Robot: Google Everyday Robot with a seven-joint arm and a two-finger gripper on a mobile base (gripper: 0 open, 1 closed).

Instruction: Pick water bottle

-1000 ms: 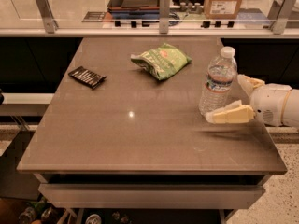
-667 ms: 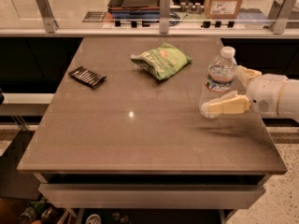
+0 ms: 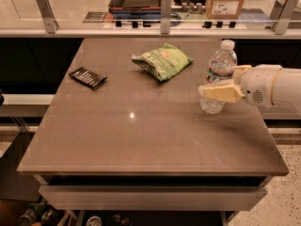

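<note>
The water bottle (image 3: 220, 62) is clear ribbed plastic with a white cap and stands upright on the right side of the brown table (image 3: 141, 135). My gripper (image 3: 219, 80) reaches in from the right edge at the bottle's mid height. Its cream near finger (image 3: 217, 92) crosses in front of the bottle's lower body. The far finger (image 3: 241, 70) sits behind the bottle on its right. The fingers are closing around the bottle, which rests on the table.
A green snack bag (image 3: 162, 60) lies left of the bottle towards the back. A small dark flat object (image 3: 88, 77) lies at the left. A glass rail with metal posts (image 3: 164, 13) runs behind the table's far edge.
My gripper has moved up and further in along the bottle, so the near finger now crosses its body higher. The bottle has shifted slightly back; the other things have not moved.
</note>
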